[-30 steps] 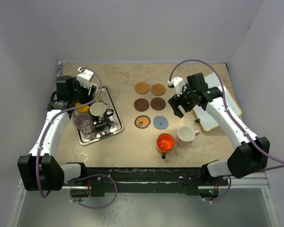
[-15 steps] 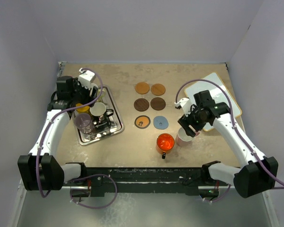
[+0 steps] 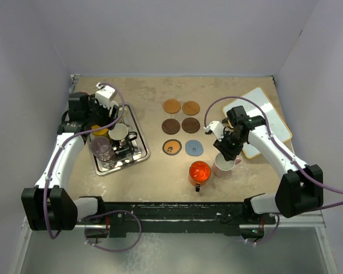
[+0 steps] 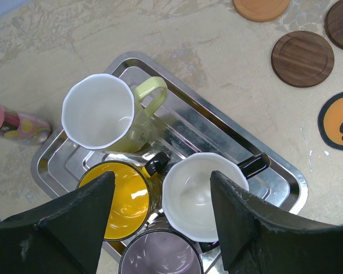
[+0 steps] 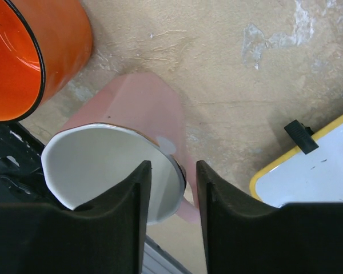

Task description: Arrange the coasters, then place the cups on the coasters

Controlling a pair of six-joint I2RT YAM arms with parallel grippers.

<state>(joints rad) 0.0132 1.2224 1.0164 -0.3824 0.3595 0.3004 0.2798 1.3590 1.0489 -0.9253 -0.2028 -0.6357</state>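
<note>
— Where are your right fingers [image 3: 224, 153]?

— Down on the pink cup [image 5: 131, 108], astride its rim: one finger inside the white bowl, the other outside by the pink wall. I see a sliver of gap on the inner side, so I cannot tell whether they are pinching it. The cup stands on the bare surface [image 5: 217, 57], not on a coaster.

— What lies around them?

— The red-orange cup [image 5: 28, 51] is just beside the fingers, apart from the pink one. On the opposite side is a white board with a yellow edge [image 5: 314, 171]. Beyond the fingers, toward my left arm, the six coasters [image 3: 181, 125] lie in three rows of two, none carrying a cup.

— And the left fingers [image 3: 106, 108]?

— Spread wide and gripping nothing. I have them hanging over the silver tray [image 4: 217, 128]. Between them sit the yellow cup [image 4: 117, 208] and the black cup with white inside [image 4: 200, 194]. The purplish glass cup [image 4: 160, 262] is nearest the wrist and the cream-green cup [image 4: 97, 117] lies beyond the fingertips. A pink-capped bottle [image 4: 14, 124] lies just outside the tray.
</note>
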